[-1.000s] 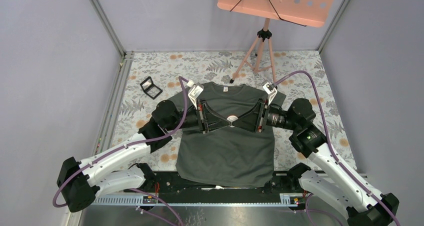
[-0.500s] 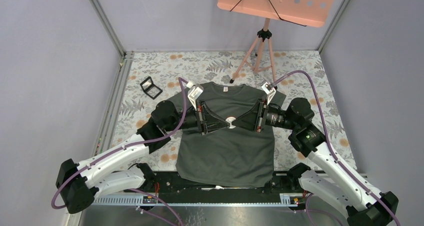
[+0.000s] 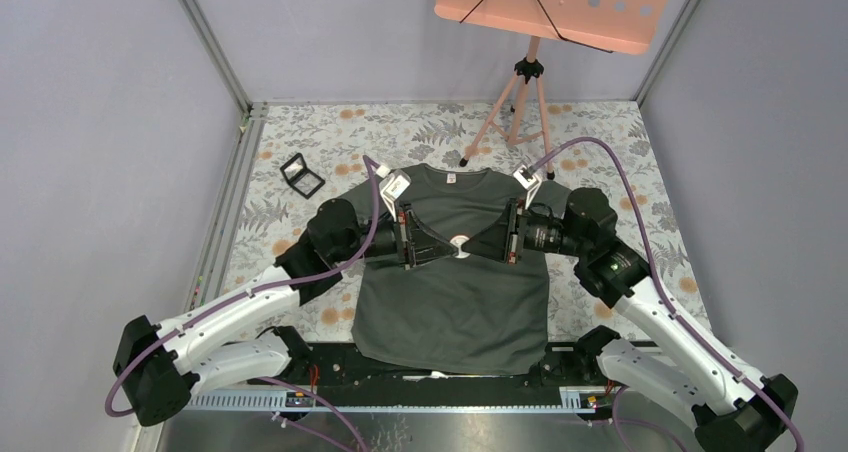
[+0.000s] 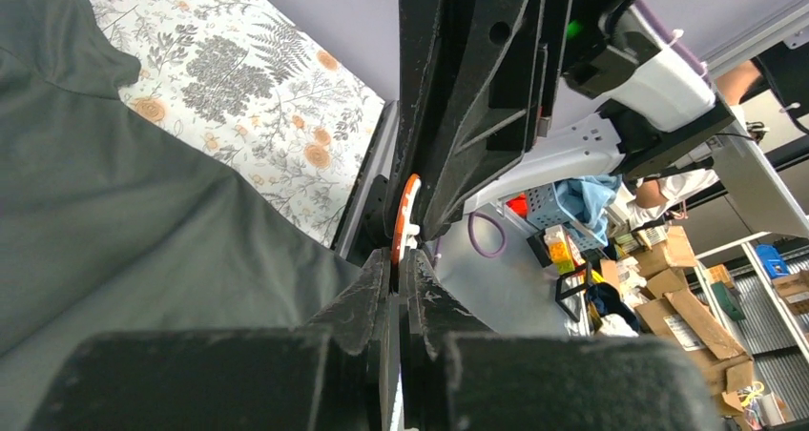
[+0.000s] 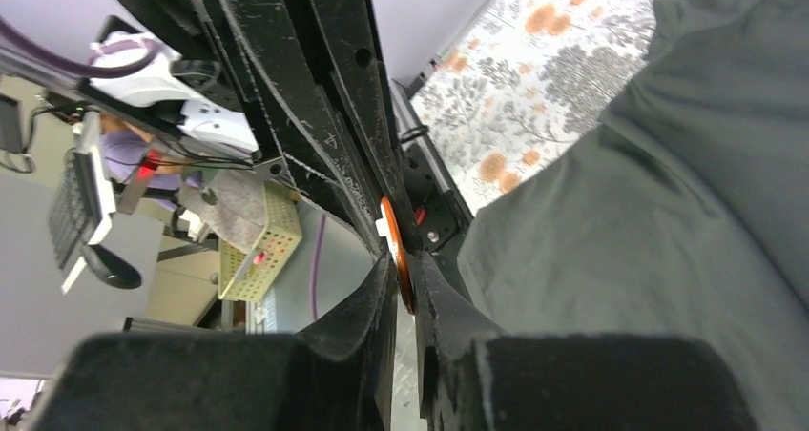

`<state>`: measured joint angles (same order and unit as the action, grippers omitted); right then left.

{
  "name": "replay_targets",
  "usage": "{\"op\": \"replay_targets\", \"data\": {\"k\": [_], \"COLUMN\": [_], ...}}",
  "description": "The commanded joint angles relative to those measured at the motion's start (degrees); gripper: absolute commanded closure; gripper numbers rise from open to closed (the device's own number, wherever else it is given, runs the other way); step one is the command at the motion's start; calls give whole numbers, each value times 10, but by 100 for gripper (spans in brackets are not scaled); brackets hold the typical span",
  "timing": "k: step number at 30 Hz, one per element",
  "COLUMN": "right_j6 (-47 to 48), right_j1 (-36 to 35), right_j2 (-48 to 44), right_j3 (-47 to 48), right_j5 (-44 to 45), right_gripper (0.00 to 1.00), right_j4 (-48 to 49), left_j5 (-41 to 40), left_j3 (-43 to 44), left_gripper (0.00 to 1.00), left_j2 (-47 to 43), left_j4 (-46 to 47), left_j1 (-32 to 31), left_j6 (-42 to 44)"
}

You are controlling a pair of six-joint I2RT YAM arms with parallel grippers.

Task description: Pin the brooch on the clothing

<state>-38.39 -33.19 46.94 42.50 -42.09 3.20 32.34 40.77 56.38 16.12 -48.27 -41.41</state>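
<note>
The clothing [image 3: 450, 302], a dark grey-green T-shirt, lies flat on the table with its neck to the far side. Above its chest both grippers meet tip to tip. The brooch [image 3: 462, 242] shows between them as a small pale disc. In the left wrist view the brooch [image 4: 404, 216] stands edge-on, orange, with my left gripper [image 4: 399, 259] shut on its lower rim. In the right wrist view the brooch [image 5: 398, 250] sits between the tips of my right gripper [image 5: 407, 264], which are pressed in on both its faces. The shirt [image 5: 649, 221] lies below.
A small black square case [image 3: 302, 175] lies open on the floral tablecloth [image 3: 600, 142], left of the shirt. A pink music stand [image 3: 555, 2] on a tripod [image 3: 520, 102] stands at the back. Grey walls enclose the table on three sides.
My right gripper has closed in on the brooch, and its arm has shifted slightly left. My left gripper has kept its hold and hardly moved.
</note>
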Motion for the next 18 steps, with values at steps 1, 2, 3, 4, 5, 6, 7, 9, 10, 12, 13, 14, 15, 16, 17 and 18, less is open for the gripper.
{"op": "replay_targets", "data": {"k": [1, 2, 3, 4, 5, 6, 7, 9, 10, 12, 13, 14, 15, 16, 17, 18], "right_j6": [52, 55, 57, 60, 60, 59, 58, 50, 44, 36, 32, 31, 31, 34, 37, 41], "right_j1": [-17, -20, -21, -24, -24, -25, -24, -25, -25, -25, -25, -24, -25, -24, -25, -25], "right_j2": [33, 41, 47, 53, 56, 59, 58, 52, 47, 33, 22, 13, 2, -8, -18, -27], "right_j3": [40, 42, 43, 44, 44, 42, 40, 33, 30, 27, 27, 27, 27, 29, 29, 30], "right_j5": [93, 102, 109, 113, 113, 112, 107, 93, 86, 74, 72, 71, 75, 83, 94, 106], "right_gripper": [93, 94, 94, 94, 94, 94, 94, 93, 91, 84, 80, 76, 72, 68, 63, 58], "right_j4": [-87, -96, -103, -109, -111, -111, -107, -87, -74, -52, -43, -37, -37, -37, -37, -38], "left_j5": [34, 34, 33, 31, 26, 22, 17, 4, -4, -16, -19, -20, -21, -22, -22, -23], "left_j3": [32, 34, 37, 38, 39, 40, 40, 37, 35, 32, 30, 28, 26, 24, 22, 21], "left_gripper": [100, 100, 100, 100, 100, 100, 100, 100, 100, 100, 100, 100, 100, 100, 100, 100], "left_j2": [8, 7, 5, 3, 0, -3, -7, -13, -15, -17, -18, -18, -20, -22, -25, -27], "left_j4": [-15, -27, -36, -45, -53, -63, -72, -86, -92, -101, -104, -105, -106, -107, -108, -110], "left_j1": [-9, -12, -13, -13, -13, -12, -13, -13, -13, -12, -12, -12, -12, -11, -12, -12], "left_j6": [33, 44, 50, 54, 60, 65, 71, 75, 77, 79, 79, 79, 80, 79, 80, 80]}}
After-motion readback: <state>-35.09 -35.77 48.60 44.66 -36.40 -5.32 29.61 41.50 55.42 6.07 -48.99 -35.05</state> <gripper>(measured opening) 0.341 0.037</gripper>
